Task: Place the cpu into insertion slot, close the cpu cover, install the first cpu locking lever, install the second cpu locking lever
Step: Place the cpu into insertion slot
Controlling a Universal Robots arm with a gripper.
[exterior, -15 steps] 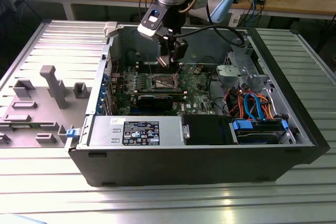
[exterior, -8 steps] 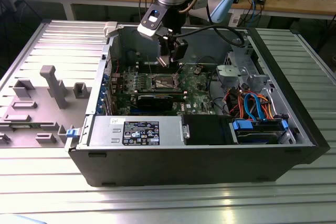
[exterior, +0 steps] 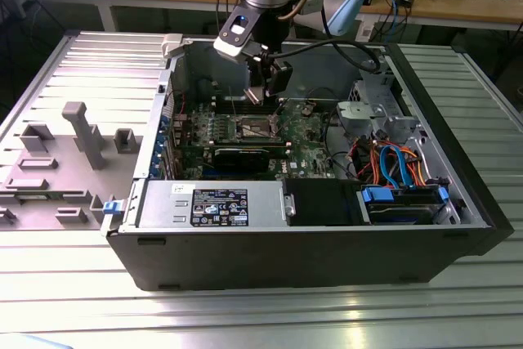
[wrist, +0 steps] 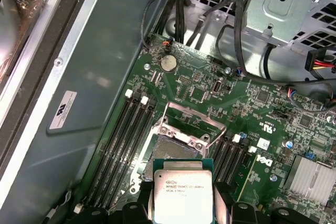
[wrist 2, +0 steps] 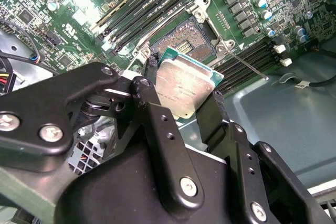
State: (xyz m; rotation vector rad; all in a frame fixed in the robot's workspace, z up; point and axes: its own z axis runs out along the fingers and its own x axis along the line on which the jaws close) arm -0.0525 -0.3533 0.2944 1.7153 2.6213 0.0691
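My gripper [wrist 2: 184,95] is shut on the cpu [wrist 2: 184,83], a flat square chip with a silver-grey top, held by two opposite edges between the black fingers [wrist 2: 212,116]. The cpu [wrist: 181,192] hangs well above the board, beside the insertion slot [wrist: 170,148]. The slot [wrist 2: 186,38] lies bare, its contact field showing. The cpu cover [wrist: 191,119], a thin silver frame, stands swung up at the slot's side toward the drive cage. A thin wire lever [wrist 2: 247,66] sticks out free over the memory slots. In the exterior view the gripper [exterior: 263,94] reaches down into the case above the insertion slot [exterior: 253,127].
The open computer case [exterior: 327,251] lies on a ribbed metal table. Memory slots [wrist: 123,145] flank the socket on both sides. A long black card [exterior: 245,155], a silver drive cage [exterior: 372,116], bundled cables [exterior: 392,165] and a power supply [exterior: 212,202] crowd the case. A grey fixture [exterior: 82,132] stands at the exterior view's left.
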